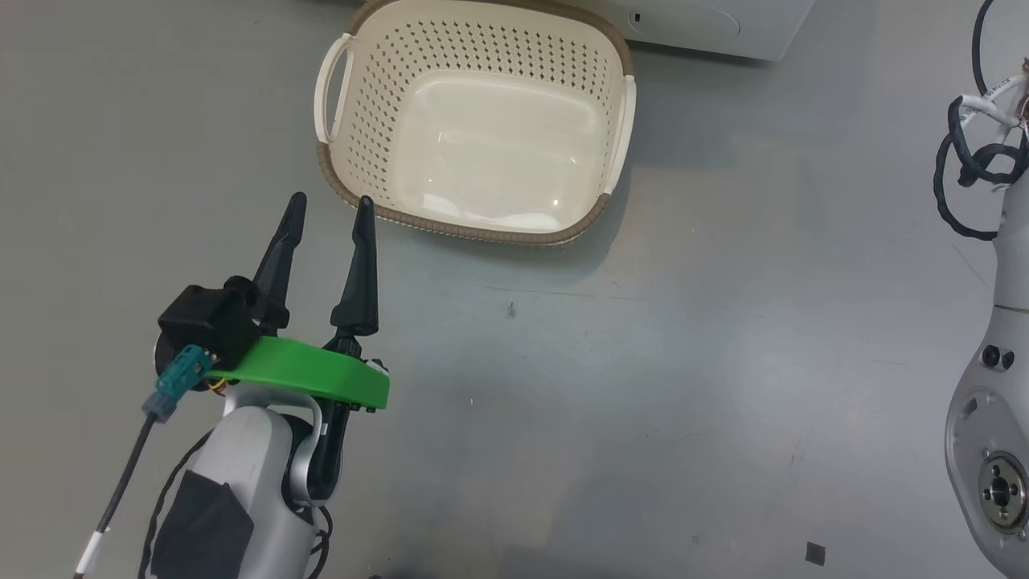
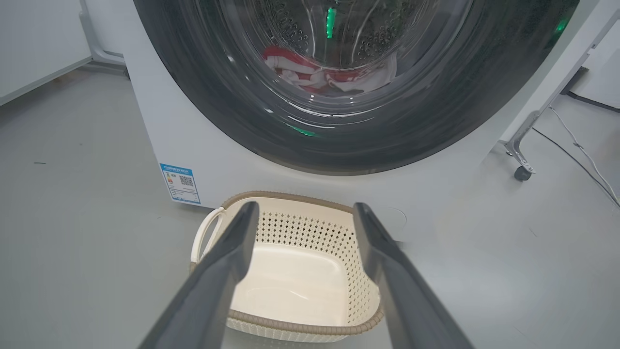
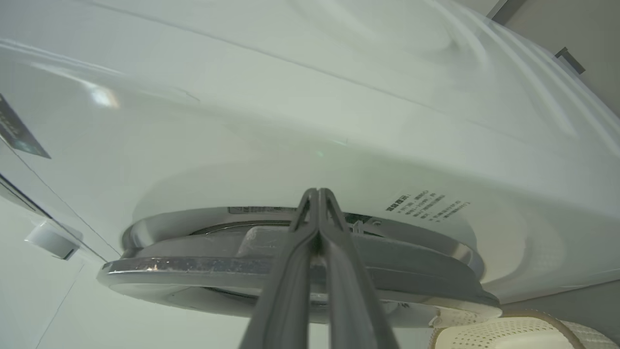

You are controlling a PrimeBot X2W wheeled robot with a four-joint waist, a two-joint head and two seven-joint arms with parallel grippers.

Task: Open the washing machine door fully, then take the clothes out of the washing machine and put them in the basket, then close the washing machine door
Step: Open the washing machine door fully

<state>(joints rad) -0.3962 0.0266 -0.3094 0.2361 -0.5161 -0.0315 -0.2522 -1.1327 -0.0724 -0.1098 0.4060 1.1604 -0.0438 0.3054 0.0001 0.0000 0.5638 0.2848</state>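
Observation:
The cream basket [image 1: 474, 129] stands empty on the grey floor, just in front of the washing machine [image 2: 203, 145]. Low at the left of the head view, my left gripper [image 1: 331, 203] is open with nothing in it, its tips close to the basket's near rim. In the left wrist view the same gripper [image 2: 302, 213] frames the basket [image 2: 300, 271]. The washing machine door [image 2: 232, 97] fills the space above it. Red and white clothes [image 2: 310, 72] lie in the drum behind its glass. My right gripper [image 3: 317, 193] is shut, its tips at the gap between the door's rim [image 3: 193, 266] and the white machine front [image 3: 290, 97].
A blue label [image 2: 180, 183] is stuck on the machine's lower left corner. A metal frame leg on a caster [image 2: 522, 167] and a cable [image 2: 581, 155] lie to the machine's right. My right forearm [image 1: 997, 402] with looped cables is at the right edge of the head view.

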